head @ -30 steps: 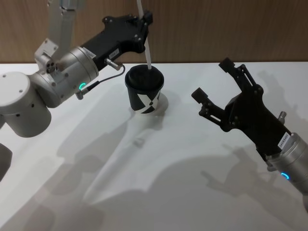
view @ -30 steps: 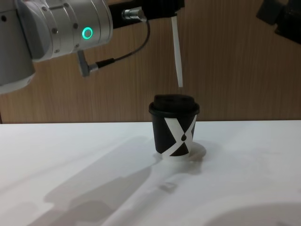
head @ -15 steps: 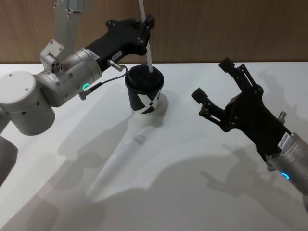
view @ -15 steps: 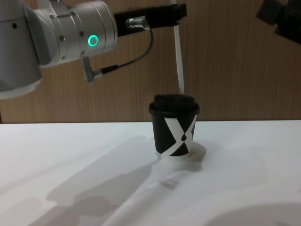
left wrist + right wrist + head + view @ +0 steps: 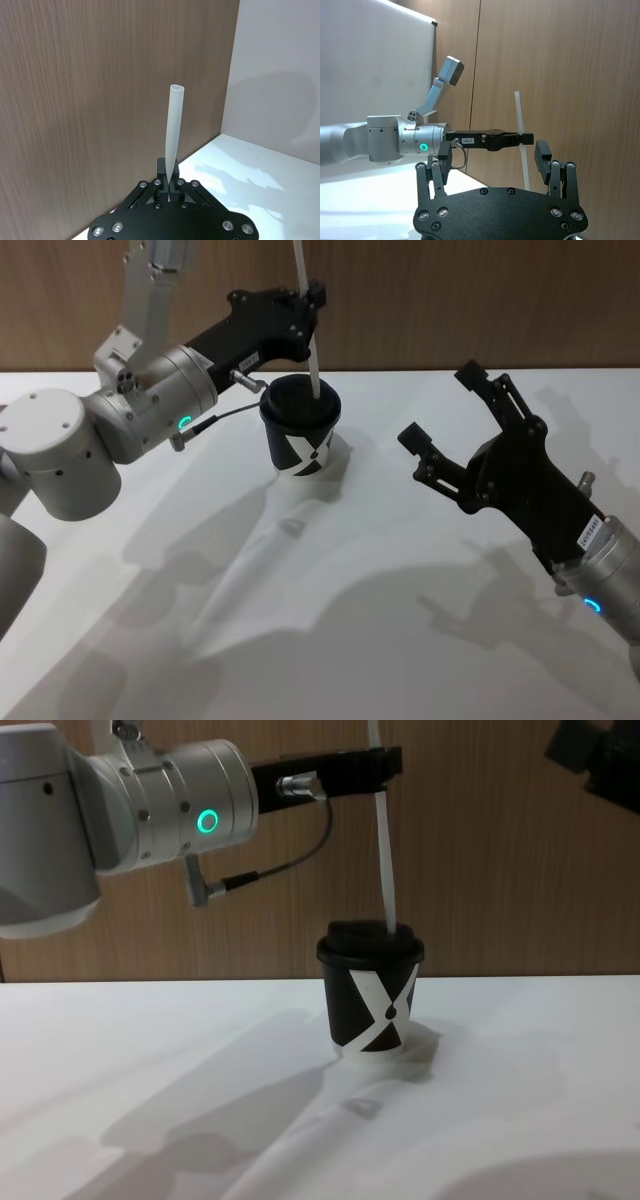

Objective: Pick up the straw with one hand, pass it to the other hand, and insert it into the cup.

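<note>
Reaching over the cup (image 5: 370,995), we find the left gripper (image 5: 312,302) clamped on the straw (image 5: 384,860), held near upright, its lower tip at the lid. The right gripper (image 5: 440,405) hovers well apart, fingers spread.

A white table (image 5: 400,660) fills the foreground (shadows fall across it), and a wooden wall (image 5: 480,300) rises at twelve o'clock.
</note>
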